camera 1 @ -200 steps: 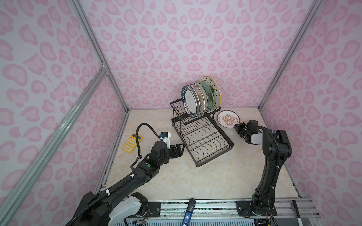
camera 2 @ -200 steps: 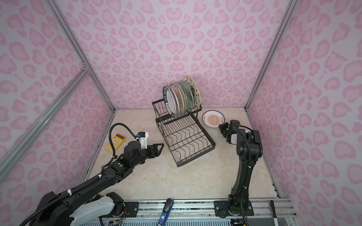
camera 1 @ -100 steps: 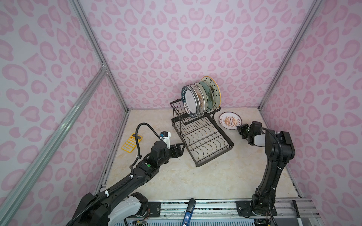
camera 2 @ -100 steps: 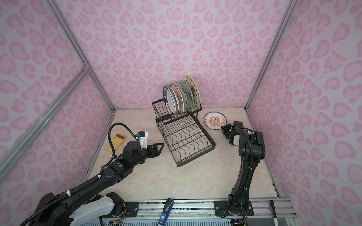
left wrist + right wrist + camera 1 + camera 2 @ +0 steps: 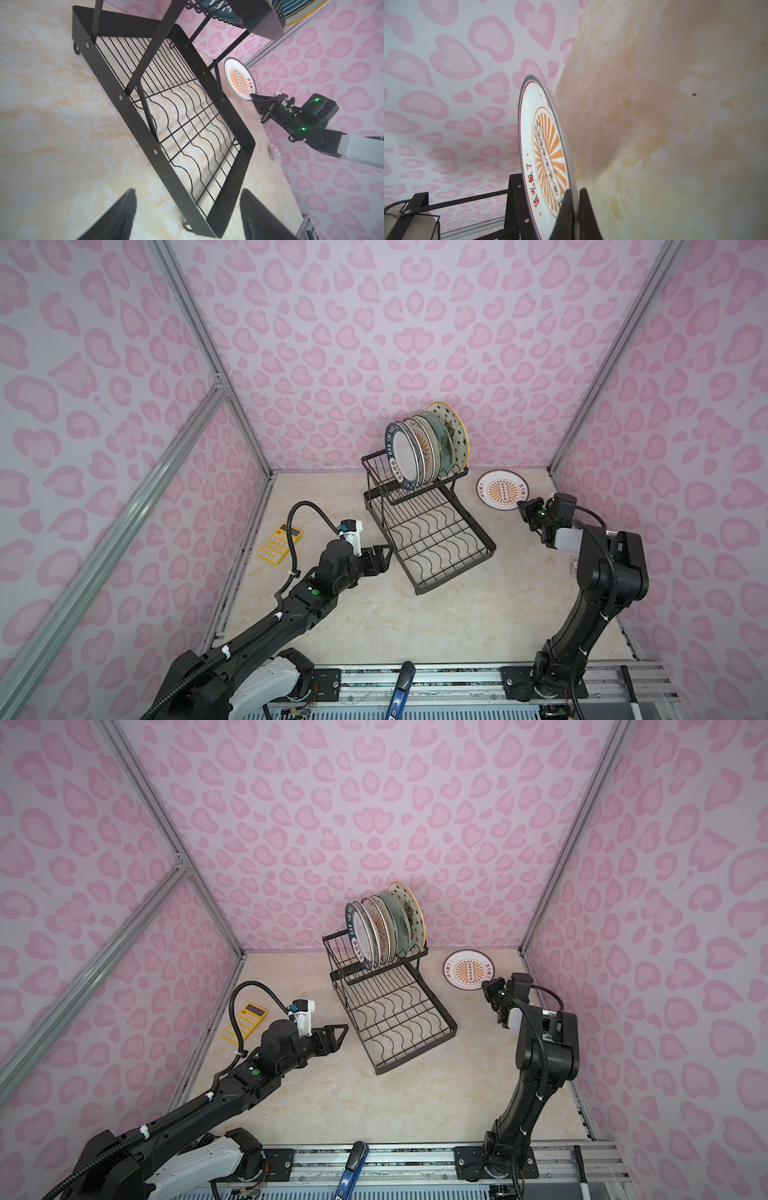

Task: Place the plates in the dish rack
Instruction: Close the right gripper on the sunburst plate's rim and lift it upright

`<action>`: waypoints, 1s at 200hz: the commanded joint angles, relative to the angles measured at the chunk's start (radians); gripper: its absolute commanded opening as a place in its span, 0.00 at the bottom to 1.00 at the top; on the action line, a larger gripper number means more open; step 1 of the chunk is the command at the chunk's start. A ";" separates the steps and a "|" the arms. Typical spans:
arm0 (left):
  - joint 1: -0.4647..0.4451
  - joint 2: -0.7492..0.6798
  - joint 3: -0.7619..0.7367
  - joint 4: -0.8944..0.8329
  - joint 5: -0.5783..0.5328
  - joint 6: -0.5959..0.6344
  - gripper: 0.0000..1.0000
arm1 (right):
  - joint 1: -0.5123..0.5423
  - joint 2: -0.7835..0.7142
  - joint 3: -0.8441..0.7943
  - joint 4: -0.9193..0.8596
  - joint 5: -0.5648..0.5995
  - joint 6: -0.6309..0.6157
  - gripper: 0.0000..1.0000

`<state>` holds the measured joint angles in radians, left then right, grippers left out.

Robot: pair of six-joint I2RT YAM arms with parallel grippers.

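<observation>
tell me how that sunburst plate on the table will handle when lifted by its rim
Likely stiff: the sunburst plate looks like glazed ceramic. Its glossy rim, pinched by the right gripper at one edge, may slip or swing. Probably chips if dropped.

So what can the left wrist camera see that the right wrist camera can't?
Only the left wrist view shows the dish rack's wavy tray wires, and the right gripper from outside. Only the right wrist view shows, up close, its fingers pinching the orange sunburst plate by the rim. Both show that plate and the marble table.
</observation>
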<state>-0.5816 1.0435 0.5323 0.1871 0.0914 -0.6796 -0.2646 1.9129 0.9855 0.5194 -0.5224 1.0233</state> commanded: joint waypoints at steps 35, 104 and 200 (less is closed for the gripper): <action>-0.001 -0.007 0.030 -0.020 -0.033 0.044 0.81 | -0.038 -0.164 -0.110 -0.060 -0.070 -0.111 0.00; -0.001 0.042 0.081 -0.015 -0.006 0.051 0.80 | -0.079 -0.380 -0.240 -0.145 -0.177 -0.179 0.00; -0.001 0.118 0.120 0.064 0.091 0.041 0.80 | -0.051 -0.664 -0.334 -0.384 -0.257 -0.328 0.00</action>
<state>-0.5823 1.1439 0.6361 0.1638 0.1234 -0.6312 -0.3393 1.2835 0.6540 0.2035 -0.7280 0.7650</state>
